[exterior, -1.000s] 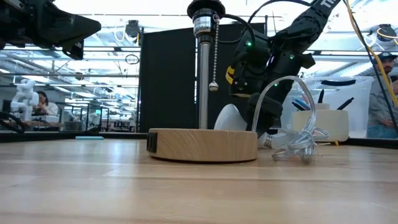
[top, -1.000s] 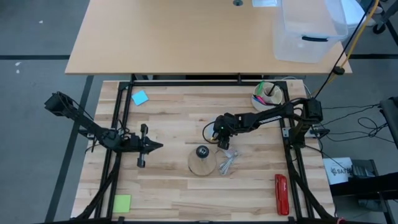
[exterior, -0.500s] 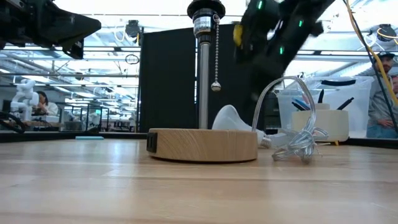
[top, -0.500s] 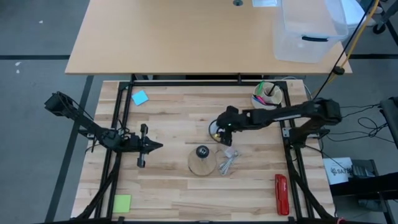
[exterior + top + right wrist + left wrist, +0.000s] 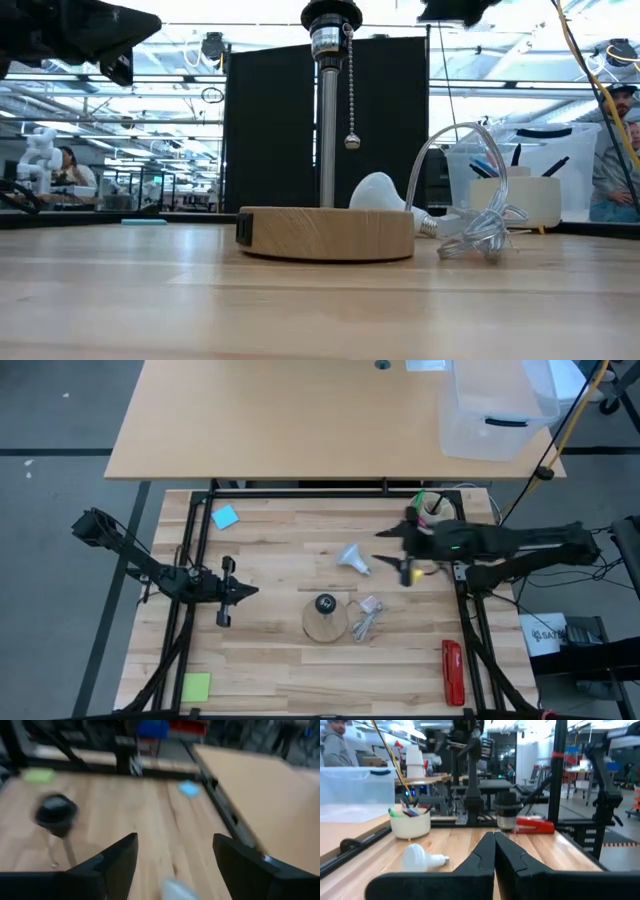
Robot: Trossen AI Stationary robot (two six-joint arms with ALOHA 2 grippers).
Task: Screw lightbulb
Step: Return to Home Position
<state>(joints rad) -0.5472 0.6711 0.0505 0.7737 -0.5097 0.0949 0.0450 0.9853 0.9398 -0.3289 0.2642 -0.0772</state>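
Note:
The white lightbulb (image 5: 352, 557) lies on its side on the table, beyond the round wooden lamp base (image 5: 325, 622) with its black socket (image 5: 325, 603). In the low view the lightbulb (image 5: 380, 192) shows behind the base, its screw end pointing right. My right gripper (image 5: 396, 552) hangs open high above the table, to the right of the bulb and clear of it. In the right wrist view, that gripper (image 5: 175, 865) has nothing between its fingers. My left gripper (image 5: 245, 591) waits shut, left of the base.
A clear coiled cord (image 5: 368, 618) lies right of the lamp base. A white cup of pens (image 5: 430, 512) stands at the far right and a red stapler (image 5: 452, 672) at the near right. Sticky notes lie far left (image 5: 225, 517) and near left (image 5: 196, 686).
My right gripper has risen from low over the lightbulb and drawn back toward the table's right edge, tipping from pointing down to nearly level. The bulb is left uncovered, lying on its side on the table.

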